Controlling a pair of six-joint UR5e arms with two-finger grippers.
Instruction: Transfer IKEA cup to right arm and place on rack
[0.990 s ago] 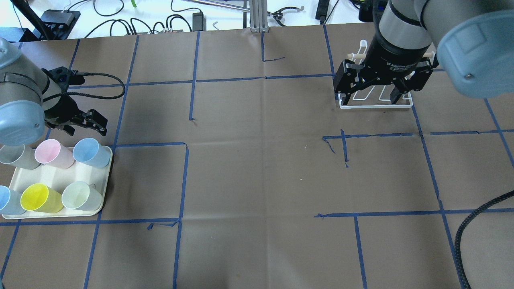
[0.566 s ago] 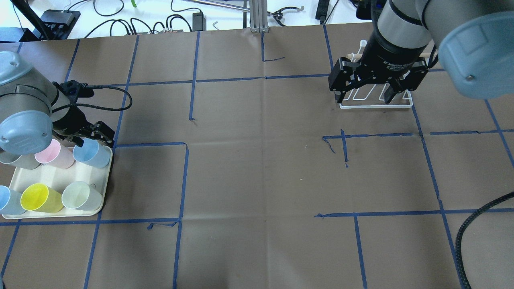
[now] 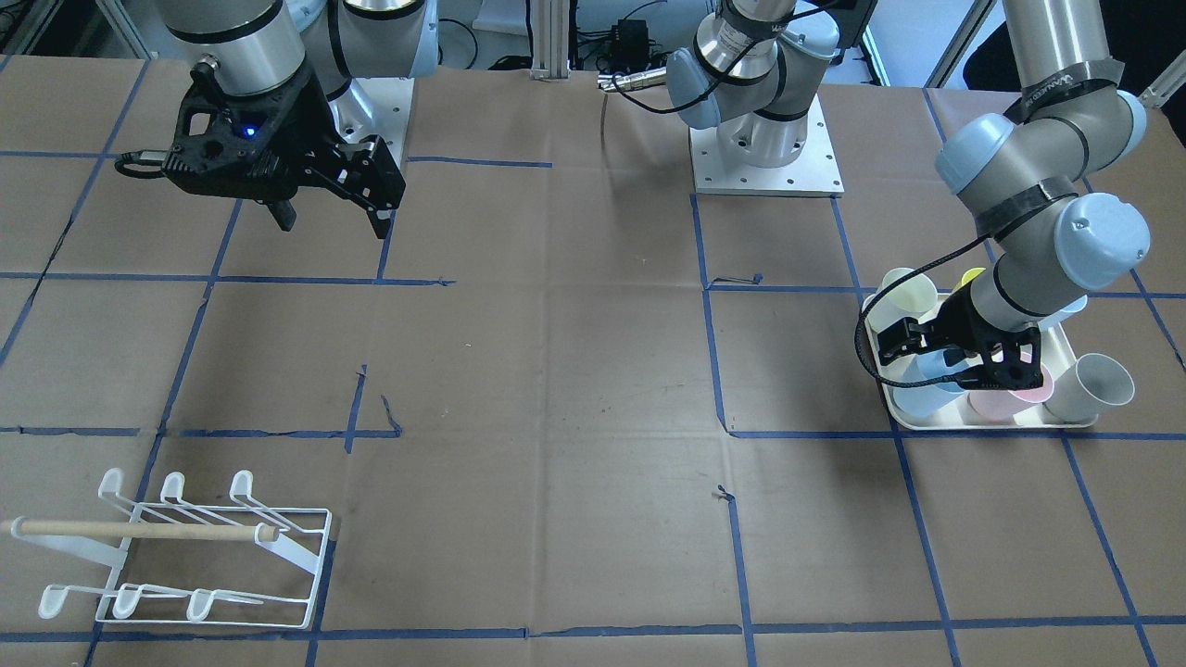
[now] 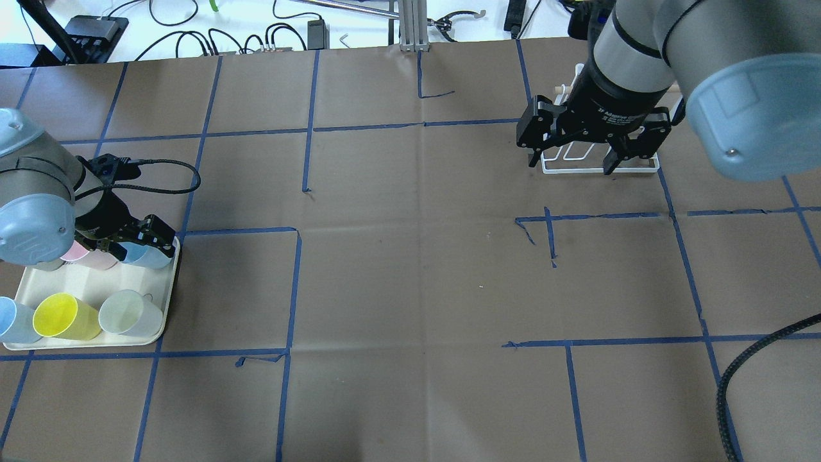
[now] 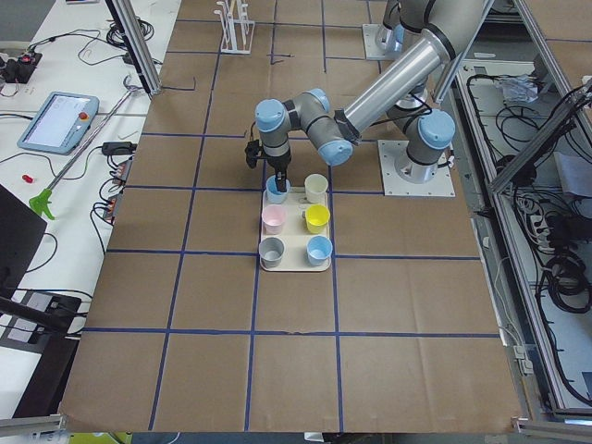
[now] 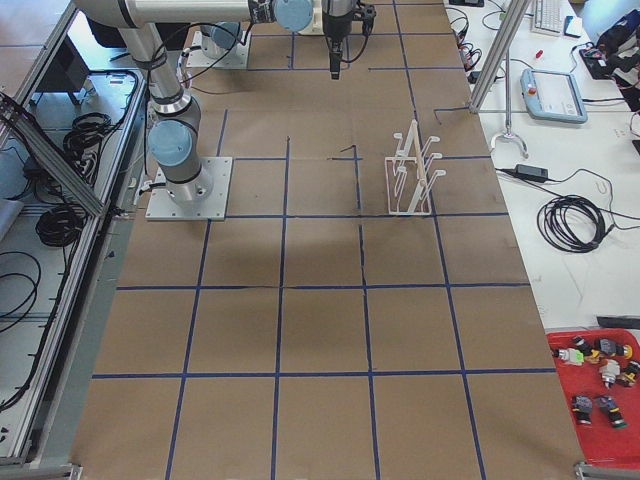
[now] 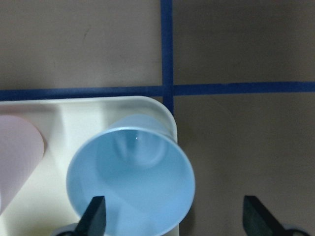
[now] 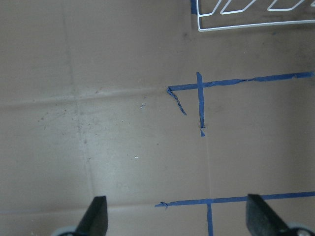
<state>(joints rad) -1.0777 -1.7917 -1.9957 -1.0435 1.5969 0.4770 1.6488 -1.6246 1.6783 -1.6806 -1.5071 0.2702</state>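
A light blue cup (image 4: pixel 152 258) stands mouth-up at the far right corner of the cream tray (image 4: pixel 90 282). My left gripper (image 4: pixel 138 242) is open and low over it. In the left wrist view the blue cup (image 7: pixel 130 177) fills the middle. One fingertip (image 7: pixel 96 216) is inside the cup's mouth and the other stands outside its right wall. My right gripper (image 4: pixel 574 159) is open and empty, held above the table in front of the white wire rack (image 4: pixel 600 169). The rack (image 3: pixel 185 556) holds no cups.
The tray also holds a pink cup (image 4: pixel 96 258), a yellow cup (image 4: pixel 61 316), a pale green cup (image 4: pixel 128 313) and another blue cup (image 4: pixel 13 321). A grey cup (image 3: pixel 1098 384) stands at the tray's end. Blue tape lines cross the brown table.
My left gripper has come down and toward the tray, from behind the cups onto the light blue cup. My right gripper has drifted a little to the left, still open.
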